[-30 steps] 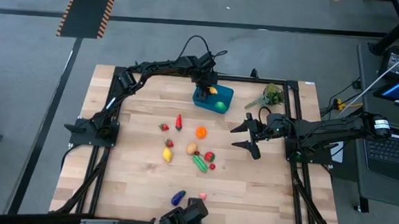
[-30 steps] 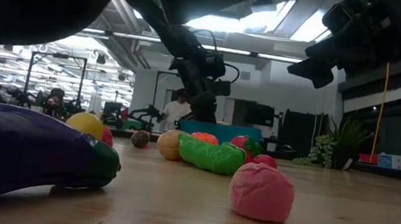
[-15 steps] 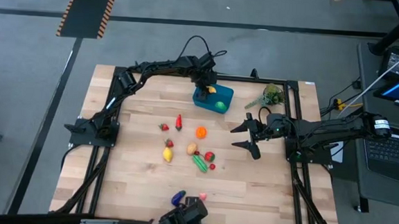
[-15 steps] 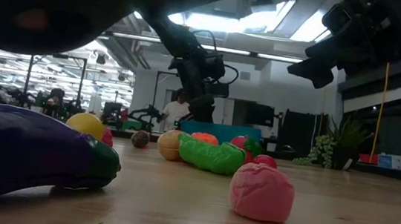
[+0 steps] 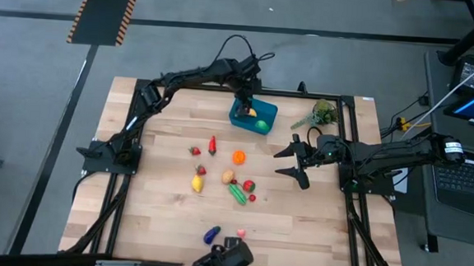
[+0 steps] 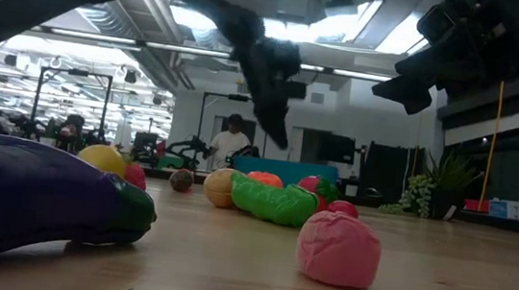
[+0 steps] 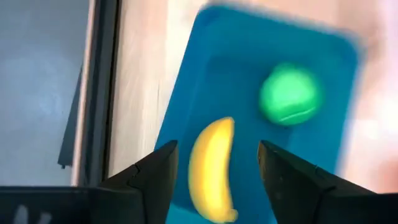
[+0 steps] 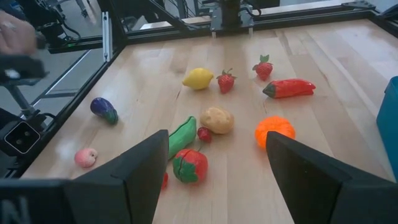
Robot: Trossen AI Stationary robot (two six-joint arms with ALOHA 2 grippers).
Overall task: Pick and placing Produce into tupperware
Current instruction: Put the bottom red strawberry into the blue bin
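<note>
So the left pincer point(image 5: 247, 95) is hanging over the teal tub point(image 5: 253, 116) in the upper middle of the overhead frame, fingers spread apart with nothing between them. Its wrist cam looks straight down into the tub point(image 7: 261, 93): a yellow banana point(image 7: 211, 169) lies inside, and a green round piece point(image 7: 290, 94) sits further in, apart from the banana.

The right pincer point(image 5: 292, 159) hovers right of center, off the wooden surface point(image 5: 157, 219), fingers wide apart and empty.

Rest of the produce is loose in the middle of the surface: a red pepper point(image 5: 212, 144) with a strawberry point(image 5: 194, 151) just left of it, an orange piece point(image 5: 239, 157), a lemon point(image 5: 198, 183) with another strawberry point(image 5: 201, 170) right above it, a tan potato point(image 5: 228, 177), a red tomato point(image 5: 249, 185), and a green pod point(image 5: 237, 194). Down at the bottom center there's a purple eggplant point(image 5: 211, 234) and a pink piece point(image 5: 240, 231) near it. In the table-level shot the eggplant point(image 6: 31, 200) fills the lower left and the pink piece point(image 6: 338, 249) sits center right.

A leafy green sprig point(image 5: 320, 116) lies at the upper right of the surface.
</note>
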